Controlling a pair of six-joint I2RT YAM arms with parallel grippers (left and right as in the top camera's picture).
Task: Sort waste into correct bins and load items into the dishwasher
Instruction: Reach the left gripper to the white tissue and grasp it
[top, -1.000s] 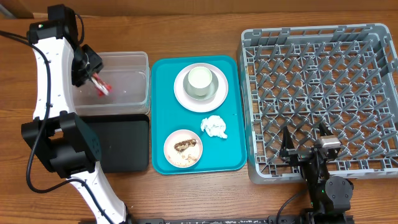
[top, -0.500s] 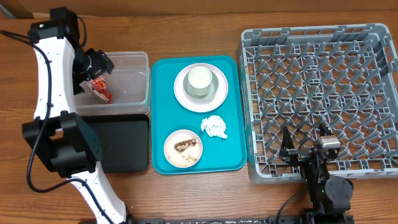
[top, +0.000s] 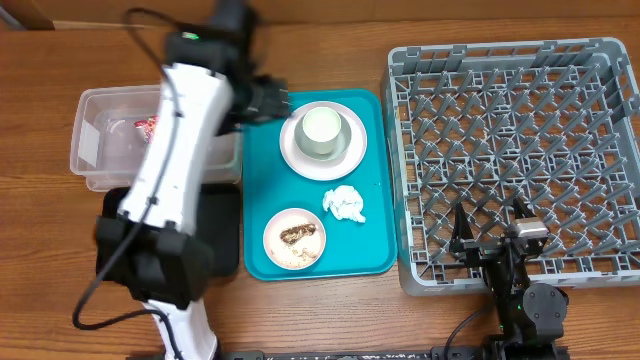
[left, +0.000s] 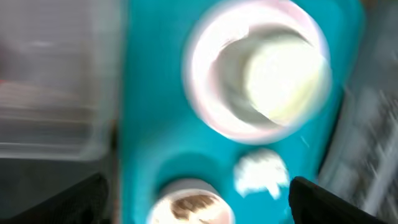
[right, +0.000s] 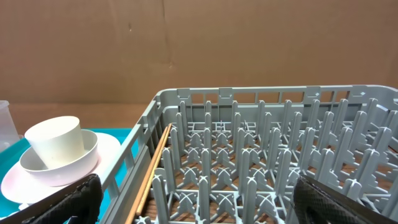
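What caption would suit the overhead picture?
Open left gripper hovers by the plate on the tray; wrapper in the tub.

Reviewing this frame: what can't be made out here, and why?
Overhead: the left arm covers most of the black tray and part of the clear tub; the red wrapper shows only as a sliver.
Left wrist: motion blur smears everything; the food scraps lack detail.
Right wrist: the plate is partly hidden by a gripper finger.

A teal serving tray (top: 262, 200) lies centre on a wooden table (top: 330, 320); a clear plastic tub shows at ten o'clock.
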